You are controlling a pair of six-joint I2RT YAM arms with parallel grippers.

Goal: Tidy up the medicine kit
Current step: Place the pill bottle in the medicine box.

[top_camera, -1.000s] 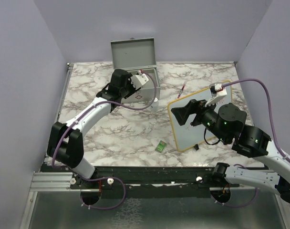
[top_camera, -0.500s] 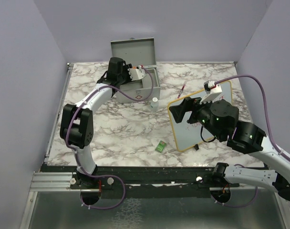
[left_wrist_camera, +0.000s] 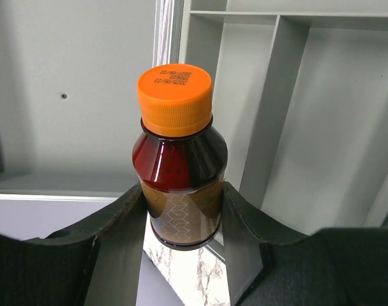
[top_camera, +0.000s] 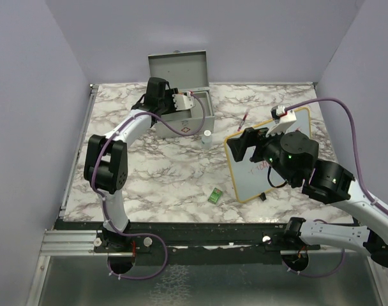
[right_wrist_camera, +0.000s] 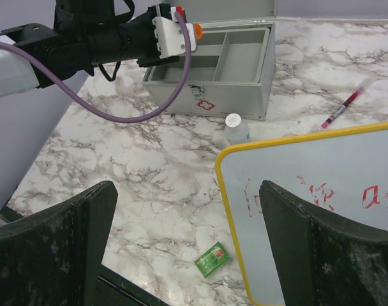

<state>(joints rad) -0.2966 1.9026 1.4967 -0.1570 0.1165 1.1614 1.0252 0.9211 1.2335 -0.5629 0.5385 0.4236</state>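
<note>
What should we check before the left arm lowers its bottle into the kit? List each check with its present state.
1. Bottle gripped by the left pincer: ok, a finger presses each side of its body.
2. Cap on the bottle: ok.
3. Kit open: ok, the lid stands upright.
4. Tray has room: ok, the compartments that show look empty.
5. Which compartment lies directly under the bottle: cannot tell.
6. Right pincer out of the way: ok, it is open, over the whiteboard, apart from the kit.
</note>
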